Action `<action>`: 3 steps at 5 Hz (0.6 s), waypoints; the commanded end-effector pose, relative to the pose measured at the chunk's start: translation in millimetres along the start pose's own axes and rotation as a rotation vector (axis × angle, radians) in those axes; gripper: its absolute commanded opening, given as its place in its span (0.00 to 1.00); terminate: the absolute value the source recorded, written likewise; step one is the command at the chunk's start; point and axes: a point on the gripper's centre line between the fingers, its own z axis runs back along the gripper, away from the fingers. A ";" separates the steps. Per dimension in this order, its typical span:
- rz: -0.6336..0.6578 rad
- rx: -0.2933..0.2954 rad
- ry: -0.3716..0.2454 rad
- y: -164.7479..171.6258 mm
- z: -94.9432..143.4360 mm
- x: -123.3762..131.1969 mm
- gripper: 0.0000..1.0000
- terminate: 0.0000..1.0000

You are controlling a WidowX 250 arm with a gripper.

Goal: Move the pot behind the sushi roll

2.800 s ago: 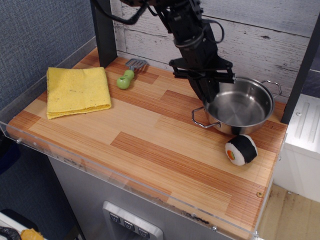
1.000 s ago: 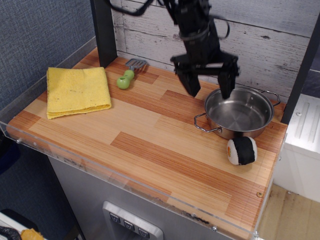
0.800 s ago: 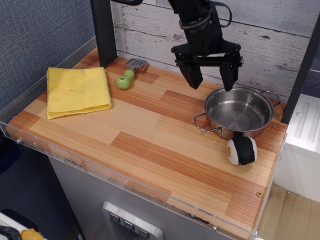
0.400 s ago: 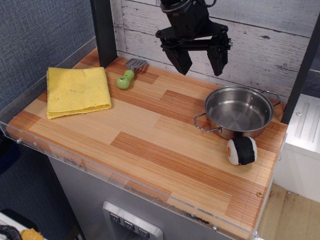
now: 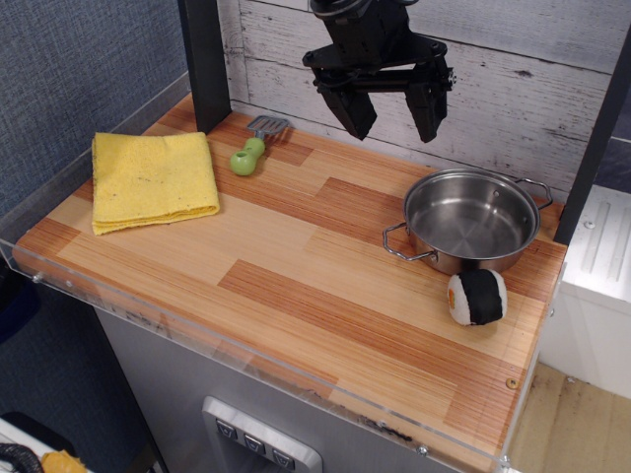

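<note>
The shiny steel pot (image 5: pixel 471 219) stands upright on the wooden table near the back right, its two wire loop handles at front left and back right. The sushi roll (image 5: pixel 477 297) lies just in front of the pot, close to its wall, black band up. My gripper (image 5: pixel 392 118) hangs open and empty in the air above the table, up and to the left of the pot, well apart from it.
A folded yellow cloth (image 5: pixel 153 179) lies at the left. A green-handled spatula (image 5: pixel 251 148) lies at the back, left of centre. A dark post (image 5: pixel 204 59) stands at the back left. A clear rim (image 5: pixel 266 367) edges the table front.
My gripper let go of the pot's rim, opened, and rose up and to the left. The pot shifted slightly and the sushi roll turned its black band up, then both stayed still.
</note>
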 end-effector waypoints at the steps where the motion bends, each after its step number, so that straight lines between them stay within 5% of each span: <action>1: -0.012 0.003 -0.051 -2.5 17.7 3.9 1.00 0.00; 2: -0.012 0.003 -0.051 -2.5 17.7 3.9 1.00 0.00; 3: -0.012 0.003 -0.051 -2.5 17.7 3.9 1.00 1.00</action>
